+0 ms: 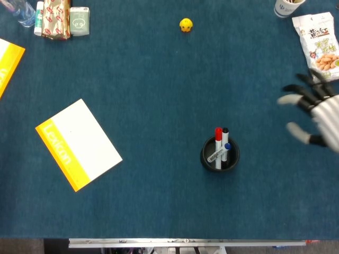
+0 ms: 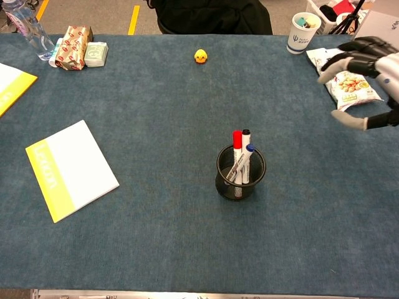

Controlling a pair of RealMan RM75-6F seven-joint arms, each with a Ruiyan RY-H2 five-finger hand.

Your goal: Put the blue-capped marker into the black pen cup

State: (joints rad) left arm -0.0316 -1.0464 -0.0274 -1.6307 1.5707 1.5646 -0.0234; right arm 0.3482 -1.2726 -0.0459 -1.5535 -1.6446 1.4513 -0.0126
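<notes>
Blue-capped marker (image 2: pixel 247 159) stands in the black pen cup (image 2: pixel 240 182) beside red and black markers. Right hand (image 2: pixel 368 75) hangs well apart at the right edge, fingers (image 1: pixel 296 99) spread, holding nothing.

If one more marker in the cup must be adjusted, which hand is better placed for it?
The right hand, probably. It hangs open over the table's right edge, beside the snack bag, apart from the black pen cup where the blue-capped marker stands. The left hand shows in neither view.
</notes>
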